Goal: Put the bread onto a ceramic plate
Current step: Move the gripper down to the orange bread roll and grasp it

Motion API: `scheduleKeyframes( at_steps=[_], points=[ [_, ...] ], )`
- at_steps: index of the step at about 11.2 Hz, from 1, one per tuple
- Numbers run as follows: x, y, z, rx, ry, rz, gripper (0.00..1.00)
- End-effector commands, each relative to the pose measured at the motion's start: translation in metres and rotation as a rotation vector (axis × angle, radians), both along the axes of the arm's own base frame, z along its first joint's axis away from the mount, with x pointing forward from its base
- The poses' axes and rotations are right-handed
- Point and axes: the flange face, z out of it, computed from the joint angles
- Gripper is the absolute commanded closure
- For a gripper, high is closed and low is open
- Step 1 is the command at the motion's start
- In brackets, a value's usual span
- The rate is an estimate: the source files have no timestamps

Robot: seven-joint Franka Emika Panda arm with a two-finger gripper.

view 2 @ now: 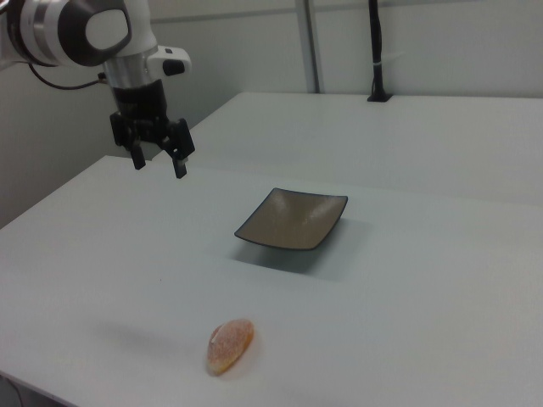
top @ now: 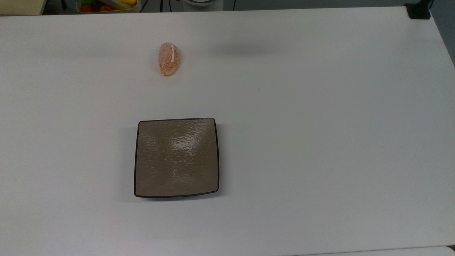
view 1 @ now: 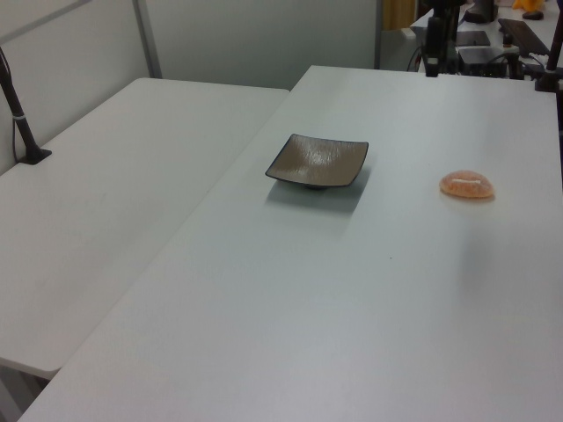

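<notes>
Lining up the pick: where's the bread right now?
The bread lies on the white table, apart from the ceramic plate: above it in the top view, near the table's upper edge. The plate holds nothing.

bread [top: 168, 59]: on table | ceramic plate [top: 176, 158]: bare, well apart

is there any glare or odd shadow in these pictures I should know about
Top view: a bright glare patch sits on the glossy plate, and a soft grey shadow smudge lies on the table to the top view's right of the bread. Right view: the gripper hangs open above the table; the plate casts a shadow.
</notes>
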Motion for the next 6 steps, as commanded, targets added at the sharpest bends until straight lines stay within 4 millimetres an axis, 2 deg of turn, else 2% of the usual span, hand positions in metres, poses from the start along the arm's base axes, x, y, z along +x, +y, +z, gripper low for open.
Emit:
scheduleKeyframes(
  at_steps=[1,3,6],
  points=[
    [-0.028,-0.017,-0.034,0.017,0.079,0.086,0.00],
    [-0.036,-0.033,-0.065,0.014,0.138,0.131,0.00],
    [-0.044,-0.046,-0.129,-0.004,0.175,0.166,0.00]
  ],
)
